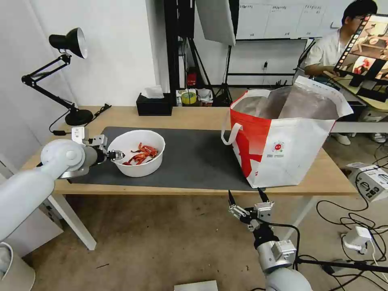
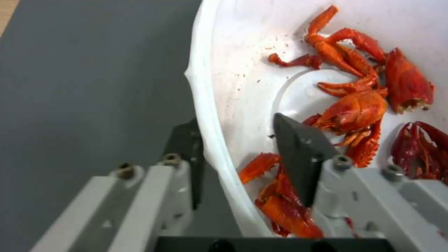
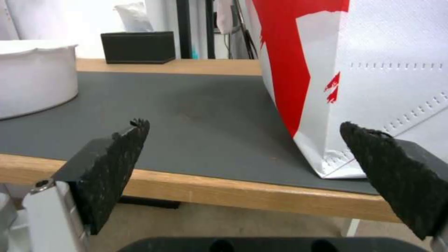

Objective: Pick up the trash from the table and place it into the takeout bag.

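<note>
Round red logo (image 1: pixel 278 147), lettering unreadable, on takeout bag (image 1: pixel 283 153). White bowl (image 1: pixel 136 152) of red-orange shells, rim straddled by left gripper (image 2: pixel 238 147). Right gripper (image 1: pixel 247 199) wide open, empty.

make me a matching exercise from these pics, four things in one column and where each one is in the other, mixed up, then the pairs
Things
1. left pincer
2. right pincer
3. black tissue box
4. takeout bag

Places
A. standing on the table's right part, top open
B. at the table's far edge, behind the mat
C. astride the white bowl's rim, one finger inside by the red shells, one outside
D. open, below the table's front edge, pointing at the bag's corner

Pairs: 1-C, 2-D, 3-B, 4-A
</note>
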Controlling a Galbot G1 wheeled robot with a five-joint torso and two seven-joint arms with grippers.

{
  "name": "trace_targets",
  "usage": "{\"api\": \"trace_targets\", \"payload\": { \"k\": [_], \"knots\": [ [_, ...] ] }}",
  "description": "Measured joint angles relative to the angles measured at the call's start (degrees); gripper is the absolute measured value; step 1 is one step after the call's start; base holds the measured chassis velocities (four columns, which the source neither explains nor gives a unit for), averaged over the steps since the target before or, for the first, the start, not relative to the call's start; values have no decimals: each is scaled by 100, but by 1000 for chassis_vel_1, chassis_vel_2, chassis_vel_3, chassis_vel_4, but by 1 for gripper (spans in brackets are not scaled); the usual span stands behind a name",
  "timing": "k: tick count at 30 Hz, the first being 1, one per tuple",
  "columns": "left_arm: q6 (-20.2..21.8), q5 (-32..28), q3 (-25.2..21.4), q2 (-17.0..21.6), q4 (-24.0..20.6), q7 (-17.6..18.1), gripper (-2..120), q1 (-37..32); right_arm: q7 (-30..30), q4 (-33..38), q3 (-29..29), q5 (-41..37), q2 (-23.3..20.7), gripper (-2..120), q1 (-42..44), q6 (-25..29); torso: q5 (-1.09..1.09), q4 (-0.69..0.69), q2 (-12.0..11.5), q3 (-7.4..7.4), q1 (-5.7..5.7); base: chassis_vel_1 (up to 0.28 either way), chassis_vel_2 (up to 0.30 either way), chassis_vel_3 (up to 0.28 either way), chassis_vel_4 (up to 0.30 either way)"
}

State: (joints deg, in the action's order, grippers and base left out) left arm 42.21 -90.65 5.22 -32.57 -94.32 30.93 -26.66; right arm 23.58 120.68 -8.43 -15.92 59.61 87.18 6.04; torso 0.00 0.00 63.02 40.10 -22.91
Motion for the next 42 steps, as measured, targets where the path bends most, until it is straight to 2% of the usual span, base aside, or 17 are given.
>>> {"api": "trace_targets", "payload": {
  "k": [1,3,4,5,10,17,21,25,27,29,31,33,36,40,42],
  "knots": [
    [-1,-4,19,11,-12,0,31,6,0,0,0,0,0,100,0,0,0,0,0,0,0,0,0,0,0],
    [-1,-6,28,15,-19,0,28,8,0,0,0,0,0,100,0,0,0,0,0,0,0,0,0,0,0],
    [-2,-10,40,23,-24,0,19,11,0,0,0,0,0,100,0,0,0,0,0,0,0,0,0,0,0],
    [-2,-10,40,23,-24,0,19,11,0,0,0,0,0,100,0,0,0,0,0,0,0,0,0,0,0],
    [-7,-23,36,27,-65,-1,1,-16,0,0,0,0,0,100,0,0,0,0,0,0,0,0,0,0,0],
    [-7,-227,-453,65,-421,10,0,-99,0,0,0,0,0,100,0,0,0,1,0,0,0,0,0,0,0],
    [-7,-363,-494,117,-595,25,0,72,0,0,0,0,0,100,0,0,0,0,0,0,0,0,0,0,0],
    [-7,-660,-389,69,-872,156,0,661,0,0,0,0,0,100,0,0,1,1,0,0,0,0,0,0,0],
    [-7,-696,-359,47,-897,169,0,742,0,0,0,0,0,100,0,0,0,1,0,0,0,0,0,0,0],
    [-7,-936,-140,-130,-986,320,0,1233,0,0,0,0,0,100,0,0,1,-1,0,0,0,0,0,0,0],
    [-7,-1009,-73,-188,-987,381,0,1363,-1,0,0,0,0,100,0,0,1,0,0,0,0,0,0,0,0],
    [-7,-1145,37,-288,-978,467,0,1582,-1,0,0,0,0,100,0,0,0,0,0,0,0,0,0,0,0],
    [-7,-1512,482,-641,-826,725,0,2468,-1,0,0,0,0,100,0,0,1,0,1,1,0,0,0,0,0],
    [-8,-1689,765,-897,-700,851,0,2994,0,0,0,0,0,100,0,0,3,0,1,1,0,0,0,0,0],
    [-8,-1799,981,-1169,-552,953,0,3366,0,0,0,0,0,100,0,0,2,-1,1,1,-1,0,0,0,0]
  ]
}}
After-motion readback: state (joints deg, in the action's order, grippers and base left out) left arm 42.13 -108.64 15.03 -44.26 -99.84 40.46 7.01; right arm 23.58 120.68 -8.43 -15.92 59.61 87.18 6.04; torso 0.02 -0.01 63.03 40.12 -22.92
